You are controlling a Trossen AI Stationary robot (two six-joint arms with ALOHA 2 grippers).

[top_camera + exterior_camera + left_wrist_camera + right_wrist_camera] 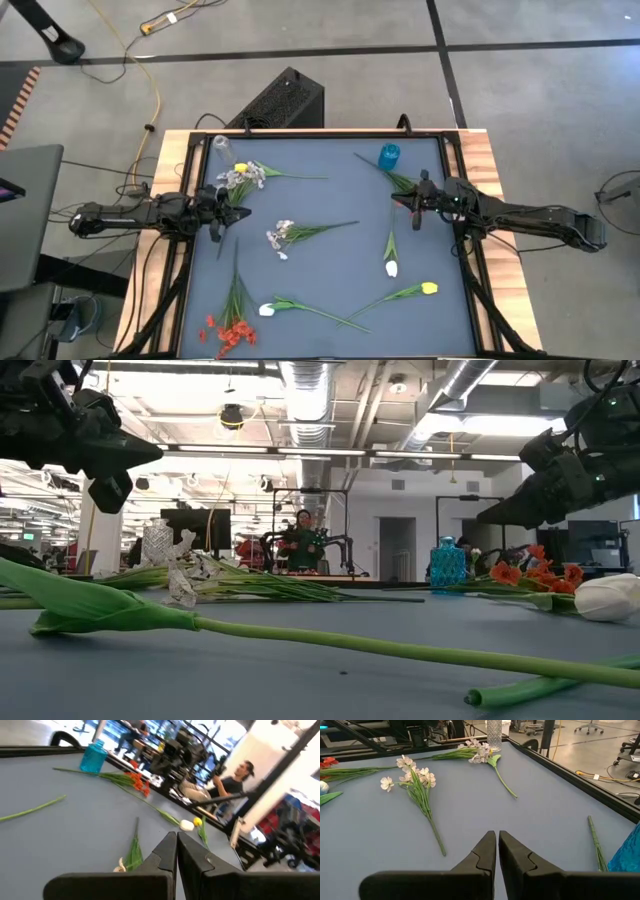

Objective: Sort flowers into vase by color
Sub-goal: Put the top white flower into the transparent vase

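Artificial flowers lie flat on the grey mat. A white-and-yellow bunch (245,175) rests beside the clear glass vase (221,146), and a spray of small white blooms (282,237) lies mid-table. A white tulip (391,266), a yellow tulip (428,288), another white tulip (267,309) and red blooms (230,330) lie nearer the near edge. An orange-flowered stem (137,780) lies by the blue vase (389,156). My left gripper (215,230) hovers shut near the white-and-yellow bunch. My right gripper (418,212) hovers shut below the blue vase. Neither holds anything.
Both vases stand upright near the far edge, the glass vase (494,730) at the left corner and the blue vase (94,757) toward the right. A black raised frame (300,133) rims the mat. The orange-flowered stem (595,840) lies beside the blue vase. A person (303,540) sits beyond the table.
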